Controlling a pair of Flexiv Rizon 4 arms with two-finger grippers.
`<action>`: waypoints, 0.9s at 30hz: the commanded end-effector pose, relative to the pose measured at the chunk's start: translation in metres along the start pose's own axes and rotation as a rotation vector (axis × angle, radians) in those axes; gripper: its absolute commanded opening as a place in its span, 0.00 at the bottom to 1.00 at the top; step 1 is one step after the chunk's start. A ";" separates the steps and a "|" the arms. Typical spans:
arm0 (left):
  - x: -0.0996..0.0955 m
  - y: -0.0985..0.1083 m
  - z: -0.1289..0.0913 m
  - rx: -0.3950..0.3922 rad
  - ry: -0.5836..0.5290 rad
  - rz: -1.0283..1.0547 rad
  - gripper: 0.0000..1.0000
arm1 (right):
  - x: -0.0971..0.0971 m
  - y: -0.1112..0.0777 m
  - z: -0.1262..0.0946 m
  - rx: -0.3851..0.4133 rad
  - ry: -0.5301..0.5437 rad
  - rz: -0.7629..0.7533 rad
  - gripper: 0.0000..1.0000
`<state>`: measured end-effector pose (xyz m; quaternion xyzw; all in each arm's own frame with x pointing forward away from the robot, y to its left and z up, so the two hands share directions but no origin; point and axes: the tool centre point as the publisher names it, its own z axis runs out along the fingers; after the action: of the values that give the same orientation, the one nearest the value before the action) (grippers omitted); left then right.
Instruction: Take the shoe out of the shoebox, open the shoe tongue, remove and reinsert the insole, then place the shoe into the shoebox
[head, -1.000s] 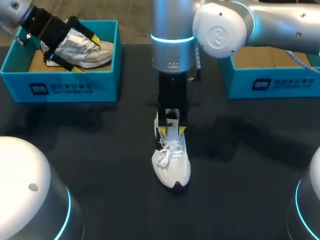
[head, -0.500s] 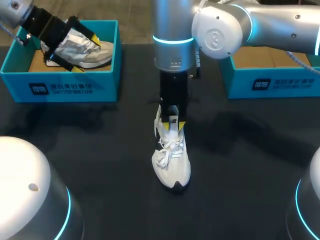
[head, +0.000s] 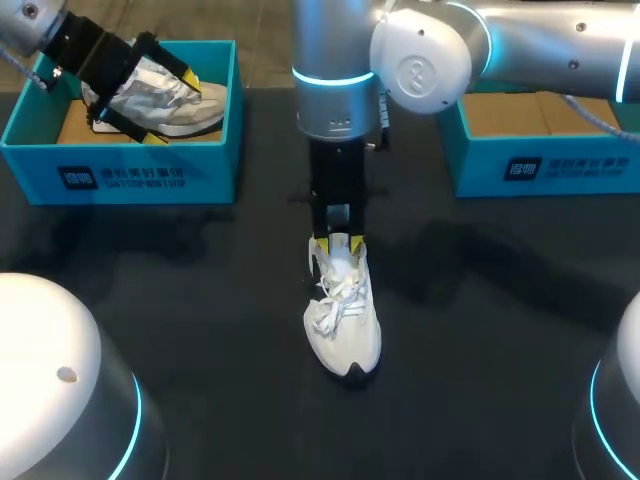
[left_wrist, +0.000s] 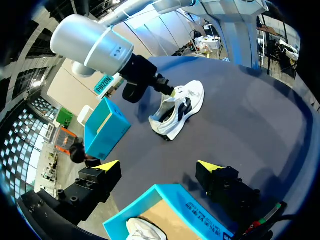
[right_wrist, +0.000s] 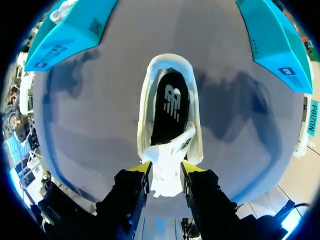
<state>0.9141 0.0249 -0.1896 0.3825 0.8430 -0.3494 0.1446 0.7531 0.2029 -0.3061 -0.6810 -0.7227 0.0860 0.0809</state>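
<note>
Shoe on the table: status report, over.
Right hand shut on tongue. Left hand open over left shoebox. Shoe upright on table, nothing in the way.

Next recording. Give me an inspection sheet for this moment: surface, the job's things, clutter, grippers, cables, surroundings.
Surface: dark table, carrying two shoeboxes and one shoe.
Job's things: a white shoe stands mid-table with its tongue held up and a dark insole showing inside. A second shoe lies in the left shoebox. The right shoebox shows only its cardboard floor.
Clutter: nothing seen.
Grippers: the right gripper is shut on the tongue. The left gripper is open above the left shoebox.
Cables: the left arm's cable and the right arm's cable run along the arms; none lies on the table.
Surroundings: a person, windows, equipment and furniture around the table.
</note>
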 end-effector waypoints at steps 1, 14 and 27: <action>0.000 0.000 -0.001 -0.002 0.003 0.000 1.00 | 0.001 0.001 0.003 -0.001 0.001 -0.005 0.36; 0.000 0.000 -0.001 -0.002 0.003 0.000 1.00 | -0.010 0.023 0.029 0.026 -0.054 0.004 0.35; 0.000 0.000 -0.001 -0.002 0.003 0.000 1.00 | -0.006 0.020 -0.003 -0.155 -0.046 -0.146 0.40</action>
<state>0.9141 0.0249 -0.1896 0.3825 0.8430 -0.3494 0.1446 0.7812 0.2057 -0.3200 -0.6503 -0.7548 0.0757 0.0406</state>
